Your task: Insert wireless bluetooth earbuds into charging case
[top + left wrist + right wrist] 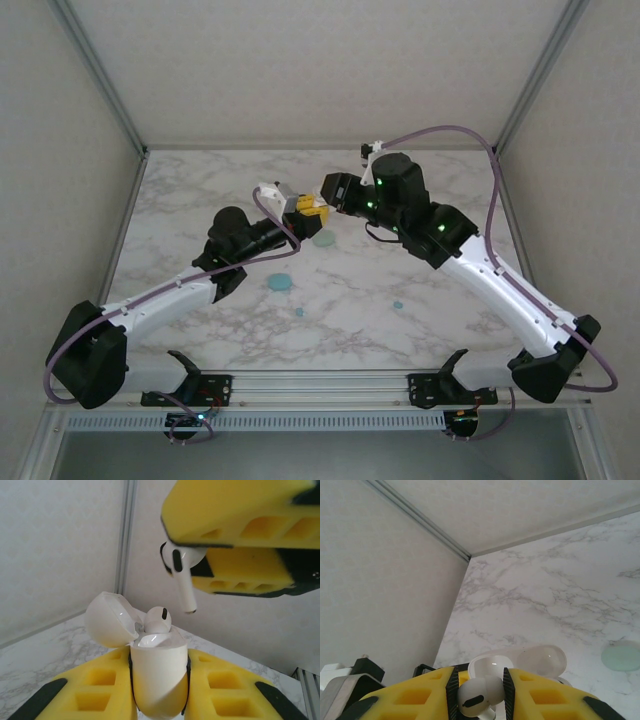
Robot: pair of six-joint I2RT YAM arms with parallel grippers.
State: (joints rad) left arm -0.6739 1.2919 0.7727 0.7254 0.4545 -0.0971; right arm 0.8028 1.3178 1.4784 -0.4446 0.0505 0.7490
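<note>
My left gripper [159,680] is shut on a white charging case [160,672], held upright above the table with its lid [107,620] flipped open to the left. One white earbud [159,620] sits in the case. Just above it hangs a second white earbud [182,575], stem pointing down, a short gap clear of the case mouth. My right gripper [480,692] is shut on that bud's head [479,696], with the open case [492,664] right below. In the top view both grippers meet at the table's middle, left [300,208] and right [322,206].
A teal round patch [280,284] and a pale green one [323,240] lie on the marble table [450,330]. Two tiny teal spots [299,312] [397,305] lie nearer the front. Enclosure walls stand at the left, right and back.
</note>
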